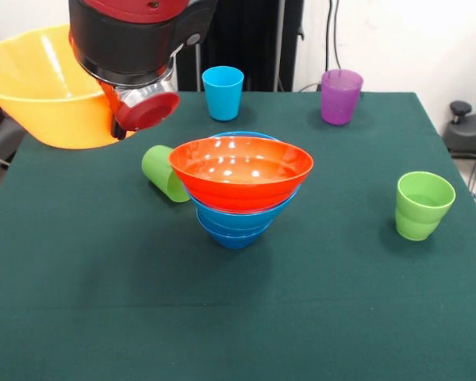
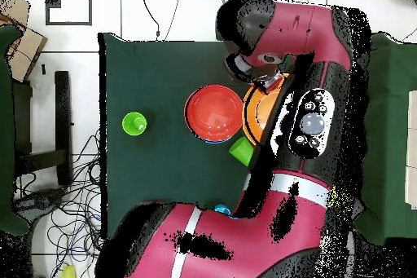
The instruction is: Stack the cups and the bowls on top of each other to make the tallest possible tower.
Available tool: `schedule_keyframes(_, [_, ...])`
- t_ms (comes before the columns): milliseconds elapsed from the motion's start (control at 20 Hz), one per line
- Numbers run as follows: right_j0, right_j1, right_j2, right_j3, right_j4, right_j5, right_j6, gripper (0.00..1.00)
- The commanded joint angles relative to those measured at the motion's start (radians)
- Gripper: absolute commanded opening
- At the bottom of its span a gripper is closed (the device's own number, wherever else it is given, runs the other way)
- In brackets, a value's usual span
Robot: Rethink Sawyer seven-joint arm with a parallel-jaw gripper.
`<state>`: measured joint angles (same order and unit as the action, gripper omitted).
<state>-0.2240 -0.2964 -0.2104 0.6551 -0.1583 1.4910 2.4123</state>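
Four cups show in the front view: light blue cup (image 1: 223, 92) and purple cup (image 1: 340, 96) along the far edge, one green cup (image 1: 422, 205) upright at right, another green cup (image 1: 164, 172) tipped over just left of the tower (image 1: 241, 187). The tower's mid-table, orange-red bowl (image 1: 241, 169) on top of blue ones. The yellow-orange bowl (image 1: 44, 87) hangs up at far left against the gripper (image 1: 147, 109); its jaws are closed on the rim. Near half of the table (image 1: 238, 325) is bare cloth.

Counter (image 1: 79, 302) is dark green cloth, plain. Tower (image 1: 239, 186): orange-red bowl (image 1: 240, 168) on top, light and darker blue bowls under it. Yellow-orange bowl (image 1: 44, 87) glossy, no pattern. Cups: light blue (image 1: 223, 92), translucent purple (image 1: 340, 96), two green (image 1: 422, 205) (image 1: 164, 172). Arm (image 1: 131, 32) is red and black with a red end cap.
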Motion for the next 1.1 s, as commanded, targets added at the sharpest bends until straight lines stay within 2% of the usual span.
schedule_keyframes(50, [0.032,0.042,0.092,-0.018,0.010,0.096,-0.085,0.00])
schedule_keyframes(150, [0.037,0.037,0.090,-0.004,0.015,0.087,-0.078,0.00])
schedule_keyframes(1100, [0.055,0.078,0.075,-0.082,0.032,0.141,-0.028,0.00])
